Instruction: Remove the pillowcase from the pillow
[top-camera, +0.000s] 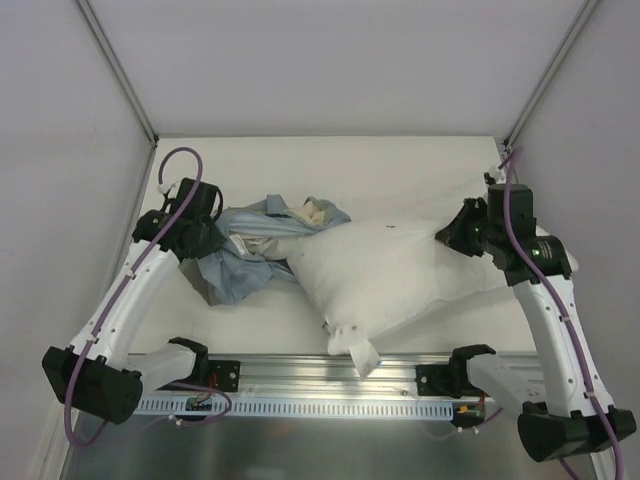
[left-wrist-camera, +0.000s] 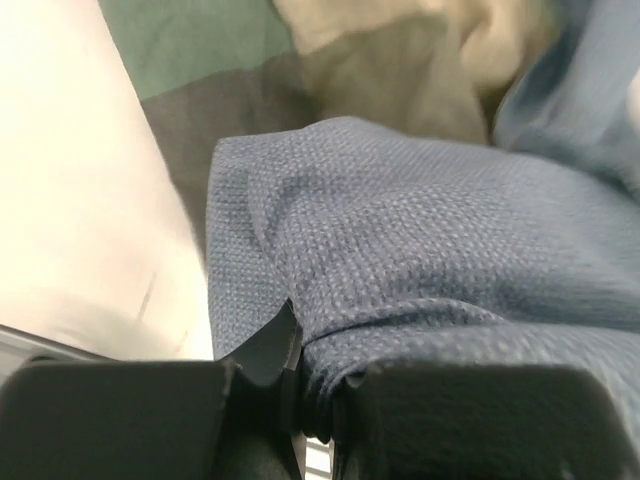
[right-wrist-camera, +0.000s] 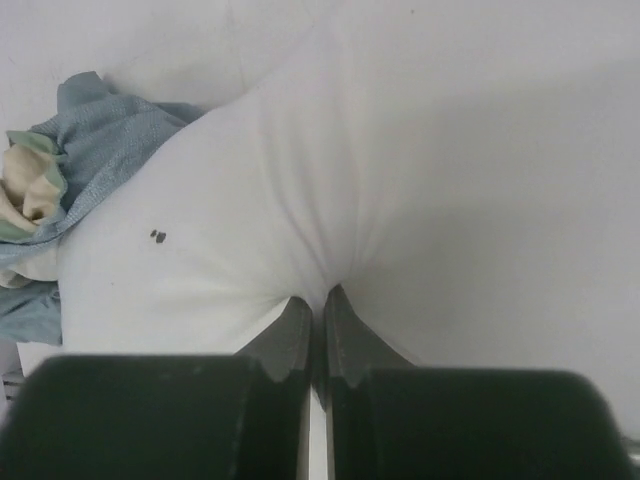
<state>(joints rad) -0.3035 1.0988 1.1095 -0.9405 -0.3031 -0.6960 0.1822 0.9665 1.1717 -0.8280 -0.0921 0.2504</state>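
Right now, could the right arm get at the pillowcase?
Probably not: the right gripper is shut on the pillow, and that pillow lies between it and the pillowcase, bunched at the left in the left gripper.

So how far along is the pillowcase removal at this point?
Mostly done: nearly the whole white pillow lies bare. In hand: the left tool is shut on the pillowcase, bunched at the pillow's left end, while the right tool pinches the pillow's broad face. Left: pulling the last fabric clear; whether a corner remains inside is not visible.
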